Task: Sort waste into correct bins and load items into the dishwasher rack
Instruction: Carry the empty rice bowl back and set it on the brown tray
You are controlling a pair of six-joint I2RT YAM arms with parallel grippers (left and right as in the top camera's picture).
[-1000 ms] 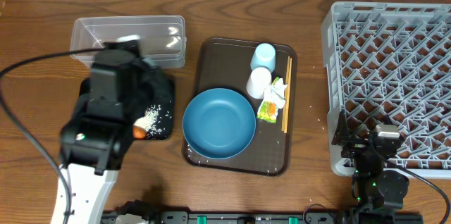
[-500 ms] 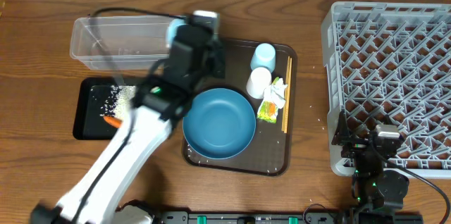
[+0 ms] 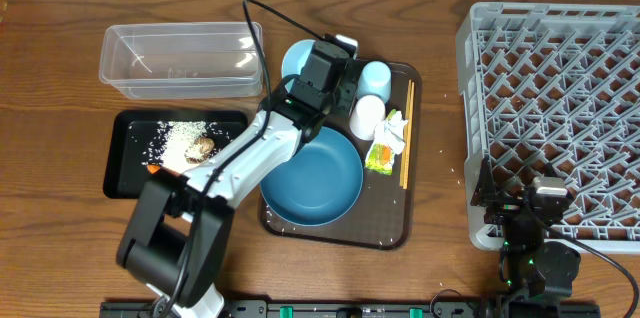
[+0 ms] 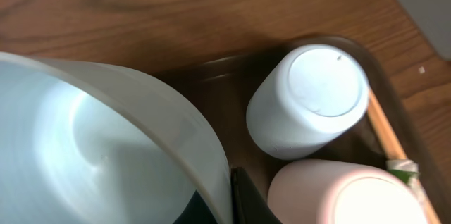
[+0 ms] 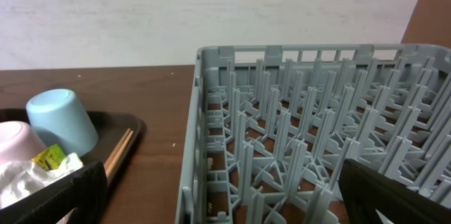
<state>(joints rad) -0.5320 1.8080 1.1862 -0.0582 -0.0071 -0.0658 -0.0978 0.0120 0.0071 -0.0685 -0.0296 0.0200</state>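
My left gripper (image 3: 318, 66) is shut on the rim of the small pale-blue bowl (image 3: 294, 58), at the back left corner of the brown serving tray (image 3: 300, 230). The bowl fills the left of the left wrist view (image 4: 84, 153), beside the upturned pale-blue cup (image 4: 310, 101) and whitish-pink cup (image 4: 338, 192). The blue plate (image 3: 312, 176), green-yellow wrapper (image 3: 380, 156), white tissue (image 3: 392, 130) and chopsticks (image 3: 407, 133) lie on the serving tray. The black tray (image 3: 125, 128) holds rice (image 3: 178, 133), a brown lump (image 3: 203, 146) and the carrot (image 3: 155, 169). My right gripper (image 5: 225, 203) is open and empty.
The clear tub (image 3: 180, 58) stands behind the black tray. The grey rack (image 3: 560, 108) fills the right side. My right gripper (image 3: 500, 198) sits at the rack's front left corner. The rack's near wall (image 5: 204, 146) is close in the right wrist view.
My left arm has swung from over the black tray to the back of the serving tray, carrying the bowl. Rice, lump and carrot now show in the black tray. The right arm has not moved.
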